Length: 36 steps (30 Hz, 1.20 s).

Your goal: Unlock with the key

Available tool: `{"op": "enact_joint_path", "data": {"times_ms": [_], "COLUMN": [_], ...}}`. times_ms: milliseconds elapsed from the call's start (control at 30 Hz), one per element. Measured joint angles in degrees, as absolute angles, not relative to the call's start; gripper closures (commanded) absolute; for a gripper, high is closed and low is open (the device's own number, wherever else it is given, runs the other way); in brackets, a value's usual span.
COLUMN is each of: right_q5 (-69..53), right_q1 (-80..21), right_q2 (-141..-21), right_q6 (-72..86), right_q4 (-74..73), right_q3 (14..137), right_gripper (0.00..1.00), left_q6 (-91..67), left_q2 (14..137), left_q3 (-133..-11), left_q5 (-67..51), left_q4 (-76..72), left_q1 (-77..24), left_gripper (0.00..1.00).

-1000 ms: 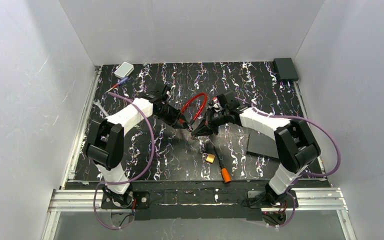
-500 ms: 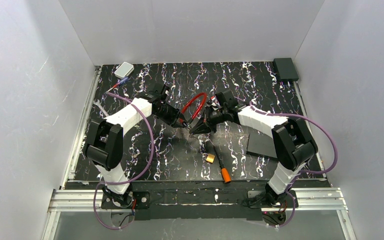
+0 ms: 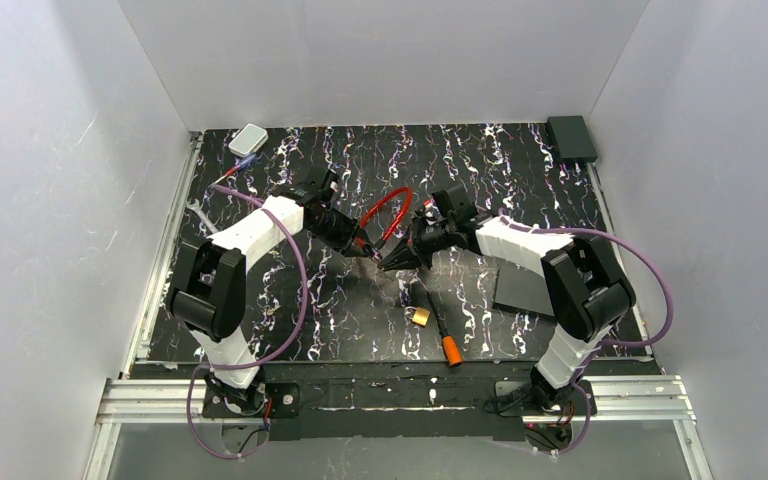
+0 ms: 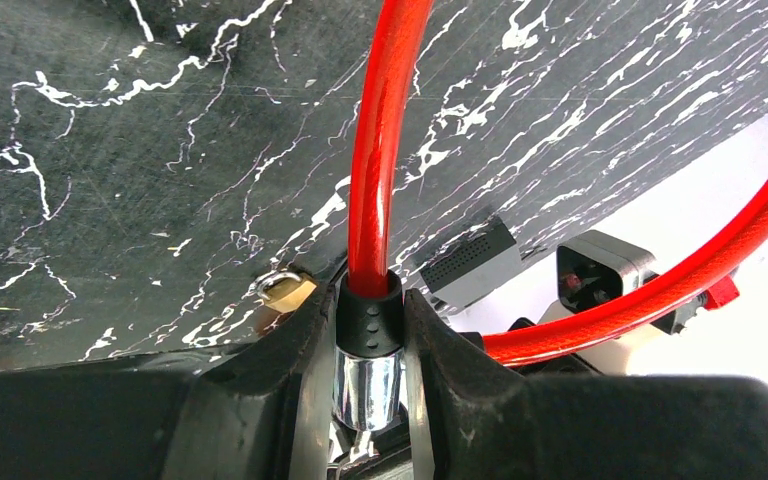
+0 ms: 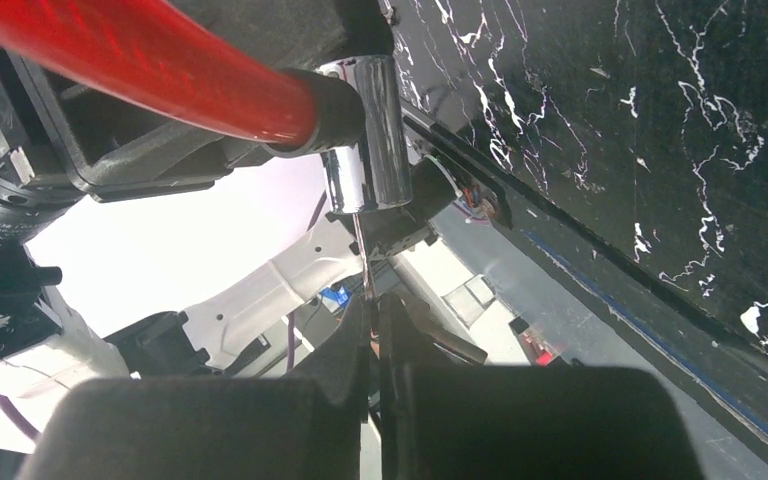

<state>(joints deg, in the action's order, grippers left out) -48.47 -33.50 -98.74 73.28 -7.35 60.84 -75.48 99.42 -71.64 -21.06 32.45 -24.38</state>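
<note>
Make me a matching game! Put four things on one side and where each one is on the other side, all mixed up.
Things:
1. red cable lock
2. key
3. brass padlock
4. black box

Places:
A. far right corner of the table
B. pinched in the right gripper
C. lying on the table beside the orange-handled screwdriver
D. clamped in the left gripper

Pairs: 1-D, 2-B, 3-C, 4-A
</note>
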Motion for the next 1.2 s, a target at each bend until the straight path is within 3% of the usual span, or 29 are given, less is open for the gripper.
{"op": "enact_joint_path", "data": {"times_ms": [267,500,700,1200], "right_q5": [-49.45,-49.63,-48.4,-48.42], "right_q1": [-33.56,-34.17,-34.26,-34.52], "right_q2": [-98.91,-105.03,-105.36,-100.2], "right_q6": [73.17,56.55,53.82,77.69], "right_q4": [-6.79,-23.79,-26.48,-4.12], "right_q3": [60.38,73.36,74.04,60.29], "right_gripper": [0.99,0.99,0.99,0.99], "left_q6": [-75.37,-75.37,-75.53,-76.42], "left_q2": [98.89,97.91,97.67,96.23], "left_q3": [-71.59,-70.72,-70.06,-68.97], "left_q5": [-20.69,-19.35,-19.25,-17.91], "left_q4": [33.56,33.04,33.01,32.95], "left_q1": [-24.4,-23.94,-24.01,-23.94], "left_gripper": [1.0,1.0,1.0,1.0]}}
